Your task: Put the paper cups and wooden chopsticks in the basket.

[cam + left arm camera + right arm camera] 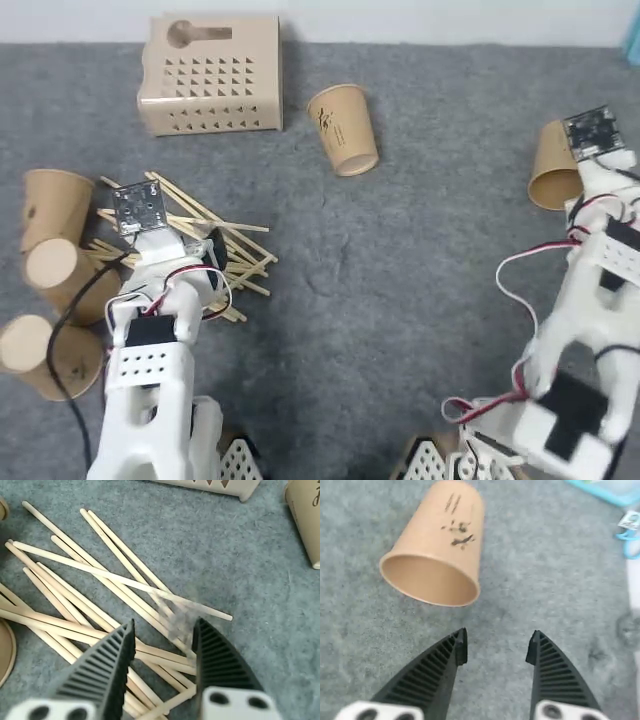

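A pile of wooden chopsticks lies on the grey carpet left of centre. My left gripper hangs open just above the chopsticks, with nothing between its fingers. The left arm covers part of the pile. The beige basket lies on its side at the back left. One paper cup lies beside it. Three more cups lie at the far left. Another paper cup lies on its side at the right with its mouth facing my right gripper, which is open and just short of it.
The basket's perforated wall and a cup lie beyond the chopsticks. Blue items lie past the right-hand cup. Bare carpet stretches between the two arms.
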`<state>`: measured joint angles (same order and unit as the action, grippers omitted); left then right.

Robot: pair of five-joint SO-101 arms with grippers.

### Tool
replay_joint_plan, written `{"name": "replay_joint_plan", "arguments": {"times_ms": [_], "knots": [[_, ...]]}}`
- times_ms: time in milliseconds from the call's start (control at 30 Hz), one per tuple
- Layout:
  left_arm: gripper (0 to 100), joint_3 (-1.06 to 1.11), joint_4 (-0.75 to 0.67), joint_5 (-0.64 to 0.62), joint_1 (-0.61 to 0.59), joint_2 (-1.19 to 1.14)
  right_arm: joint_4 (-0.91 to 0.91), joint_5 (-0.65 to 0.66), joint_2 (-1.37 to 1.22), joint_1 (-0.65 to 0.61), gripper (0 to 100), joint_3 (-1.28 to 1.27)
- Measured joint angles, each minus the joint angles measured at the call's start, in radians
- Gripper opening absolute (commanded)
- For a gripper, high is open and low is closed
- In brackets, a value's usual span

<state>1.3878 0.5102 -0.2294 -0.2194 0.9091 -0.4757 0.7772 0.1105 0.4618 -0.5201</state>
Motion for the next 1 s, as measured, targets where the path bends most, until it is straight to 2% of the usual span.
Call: {"name": "replay_joint_plan", "arguments": {"times_ms": [233,600,700,800,867,1000], "knots": [[18,0.0,0.0,0.0,0.0,0.0,0.147,0.014,-0.25,0.0,20.9,0.063],[18,0.002,-0.038,0.0,0.0,0.0,0.16,0.009,-0.772,-0.003,20.4,0.586],[18,0.006,-0.043,0.0,0.0,0.0,0.16,-0.068,-0.836,-0.003,14.7,0.701],[18,0.006,-0.046,0.0,0.0,0.0,0.112,-0.178,-0.85,-0.003,0.0,0.776],[18,0.006,-0.046,0.0,0.0,0.0,0.048,-0.25,-0.85,-0.003,3.4,0.829],[18,0.006,-0.046,0.0,0.0,0.0,-0.144,-0.391,-0.85,-0.003,1.0,0.967]]}}
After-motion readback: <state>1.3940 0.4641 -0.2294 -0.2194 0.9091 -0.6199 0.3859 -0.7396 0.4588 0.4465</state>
